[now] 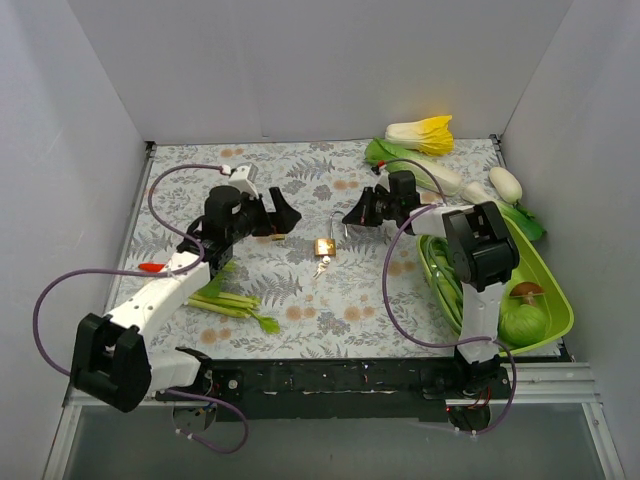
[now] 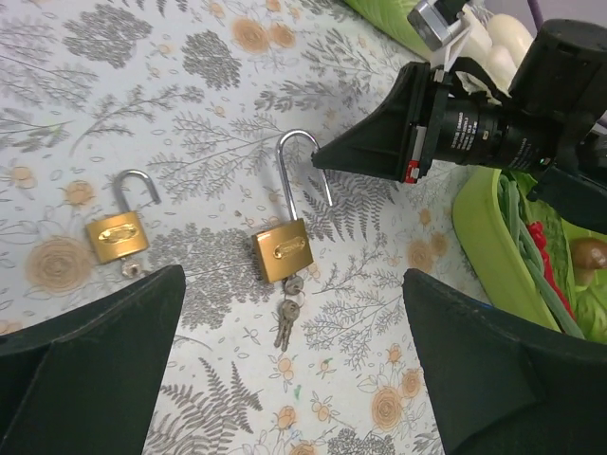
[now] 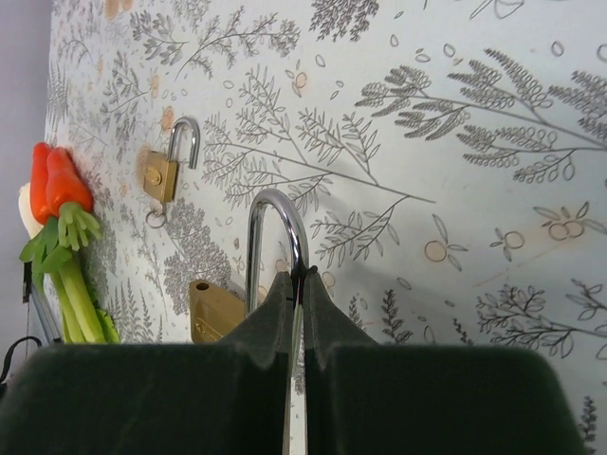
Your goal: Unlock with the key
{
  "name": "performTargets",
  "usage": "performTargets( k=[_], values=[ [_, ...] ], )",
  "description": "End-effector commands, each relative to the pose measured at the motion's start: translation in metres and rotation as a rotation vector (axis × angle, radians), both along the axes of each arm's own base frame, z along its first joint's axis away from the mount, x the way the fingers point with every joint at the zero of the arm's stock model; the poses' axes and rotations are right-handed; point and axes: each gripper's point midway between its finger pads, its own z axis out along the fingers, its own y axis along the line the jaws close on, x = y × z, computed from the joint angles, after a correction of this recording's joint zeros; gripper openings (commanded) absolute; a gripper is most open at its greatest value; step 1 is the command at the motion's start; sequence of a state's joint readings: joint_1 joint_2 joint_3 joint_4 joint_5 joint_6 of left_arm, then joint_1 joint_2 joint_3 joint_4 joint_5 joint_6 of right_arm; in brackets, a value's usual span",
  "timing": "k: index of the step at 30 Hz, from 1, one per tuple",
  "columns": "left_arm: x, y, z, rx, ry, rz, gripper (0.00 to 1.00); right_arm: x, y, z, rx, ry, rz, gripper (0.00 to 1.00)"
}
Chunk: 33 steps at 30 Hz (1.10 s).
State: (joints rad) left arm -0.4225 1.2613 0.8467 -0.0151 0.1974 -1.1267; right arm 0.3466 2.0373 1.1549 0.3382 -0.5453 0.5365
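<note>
The larger brass padlock [image 2: 283,252] lies on the floral cloth with its silver shackle [image 2: 300,171] swung open. The key [image 2: 286,320] is a small silver bunch on a ring, and one key sits in the lock's bottom. The lock also shows in the top view [image 1: 325,247], with the key [image 1: 320,267] just below it. My right gripper [image 3: 298,275] is shut on the shackle [image 3: 275,213], to the lock's right [image 1: 352,216]. My left gripper [image 2: 291,275] is open and empty above the lock and key, to the lock's left [image 1: 273,216]. A smaller brass padlock [image 2: 119,235], shackle open, lies further left.
A green tray [image 1: 550,275] with vegetables stands at the right edge. A napa cabbage [image 1: 422,133] and white radishes [image 1: 505,183] lie at the back right. Green stalks [image 1: 230,300] and a red vegetable [image 3: 55,182] lie left of the locks. White walls enclose the table.
</note>
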Motion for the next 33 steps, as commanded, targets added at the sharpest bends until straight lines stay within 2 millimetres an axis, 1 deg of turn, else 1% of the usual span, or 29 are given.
performTargets(
  k=[1, 4, 5, 6, 7, 9, 10, 11, 12, 14, 15, 16, 17, 18, 19, 20, 21, 22, 23, 24, 25, 26, 27, 29, 30, 31, 32, 33],
  values=[
    [-0.008, 0.025, 0.03, 0.006, -0.05, 0.016, 0.98, 0.03, -0.006, 0.0, -0.054, -0.07, -0.031, 0.02],
    [-0.01, 0.037, 0.033, 0.036, -0.066, 0.034, 0.98, 0.034, -0.006, 0.003, -0.067, -0.079, -0.032, 0.13],
    [-0.013, 0.041, 0.035, 0.045, -0.07, 0.038, 0.98, 0.035, -0.007, 0.004, -0.069, -0.083, -0.033, 0.21],
    [-0.012, 0.045, 0.037, 0.05, -0.076, 0.047, 0.98, 0.035, -0.007, 0.006, -0.072, -0.092, -0.033, 0.26],
    [-0.012, 0.048, 0.037, 0.06, -0.08, 0.054, 0.98, 0.035, -0.009, 0.007, -0.077, -0.092, -0.037, 0.33],
    [-0.014, 0.052, 0.037, 0.066, -0.081, 0.064, 0.98, 0.034, -0.011, 0.011, -0.082, -0.103, -0.04, 0.39],
    [-0.014, 0.053, 0.038, 0.065, -0.085, 0.067, 0.98, 0.036, -0.014, 0.016, -0.09, -0.12, -0.048, 0.44],
    [-0.015, 0.054, 0.039, 0.06, -0.091, 0.07, 0.98, 0.035, -0.016, 0.017, -0.096, -0.125, -0.05, 0.49],
    [-0.016, 0.057, 0.04, 0.053, -0.098, 0.08, 0.98, 0.035, -0.017, 0.026, -0.096, -0.148, -0.052, 0.5],
    [-0.017, 0.057, 0.045, 0.023, -0.109, 0.088, 0.98, 0.033, -0.024, 0.029, -0.124, -0.174, -0.061, 0.53],
    [-0.02, 0.059, 0.044, 0.015, -0.114, 0.095, 0.98, 0.033, -0.026, 0.041, -0.126, -0.204, -0.068, 0.55],
    [-0.021, 0.059, 0.044, 0.009, -0.117, 0.1, 0.98, 0.03, -0.031, 0.04, -0.146, -0.21, -0.081, 0.57],
    [-0.021, 0.06, 0.045, -0.003, -0.123, 0.112, 0.98, 0.028, -0.034, 0.043, -0.161, -0.227, -0.081, 0.59],
    [-0.02, 0.066, 0.044, -0.009, -0.12, 0.144, 0.98, 0.026, -0.037, 0.057, -0.161, -0.26, -0.09, 0.6],
    [-0.022, 0.07, 0.044, -0.015, -0.126, 0.164, 0.98, 0.024, -0.042, 0.061, -0.165, -0.275, -0.099, 0.6],
    [-0.022, 0.073, 0.046, -0.021, -0.136, 0.182, 0.98, 0.017, -0.049, 0.057, -0.172, -0.268, -0.107, 0.61],
    [-0.021, 0.08, 0.047, -0.024, -0.143, 0.214, 0.98, 0.014, -0.053, 0.076, -0.157, -0.315, -0.117, 0.62],
    [-0.025, 0.084, 0.051, -0.03, -0.16, 0.222, 0.98, 0.012, -0.061, 0.081, -0.153, -0.326, -0.13, 0.62],
    [-0.026, 0.085, 0.055, -0.036, -0.179, 0.225, 0.98, 0.003, -0.069, 0.075, -0.164, -0.316, -0.138, 0.62],
    [-0.027, 0.089, 0.058, -0.038, -0.194, 0.23, 0.98, 0.0, -0.075, 0.098, -0.153, -0.378, -0.153, 0.62],
    [-0.028, 0.092, 0.061, -0.035, -0.209, 0.238, 0.98, -0.003, -0.087, 0.102, -0.165, -0.392, -0.181, 0.62],
    [-0.031, 0.094, 0.065, -0.036, -0.227, 0.242, 0.98, -0.006, -0.094, 0.109, -0.173, -0.418, -0.195, 0.62],
    [-0.032, 0.096, 0.068, -0.034, -0.24, 0.246, 0.98, -0.016, -0.102, 0.122, -0.178, -0.458, -0.213, 0.62],
    [-0.035, 0.096, 0.077, -0.025, -0.28, 0.233, 0.98, -0.022, -0.12, 0.133, -0.243, -0.514, -0.257, 0.62],
    [-0.037, 0.097, 0.081, -0.025, -0.294, 0.233, 0.98, -0.031, -0.127, 0.147, -0.258, -0.561, -0.275, 0.62],
    [-0.037, 0.099, 0.082, -0.023, -0.301, 0.24, 0.98, -0.034, -0.138, 0.15, -0.305, -0.583, -0.305, 0.62],
    [-0.037, 0.101, 0.083, -0.018, -0.31, 0.252, 0.98, -0.039, -0.143, 0.156, -0.32, -0.604, -0.322, 0.62],
    [-0.038, 0.104, 0.085, -0.014, -0.32, 0.264, 0.98, -0.049, -0.149, 0.168, -0.321, -0.644, -0.345, 0.62]
  ],
)
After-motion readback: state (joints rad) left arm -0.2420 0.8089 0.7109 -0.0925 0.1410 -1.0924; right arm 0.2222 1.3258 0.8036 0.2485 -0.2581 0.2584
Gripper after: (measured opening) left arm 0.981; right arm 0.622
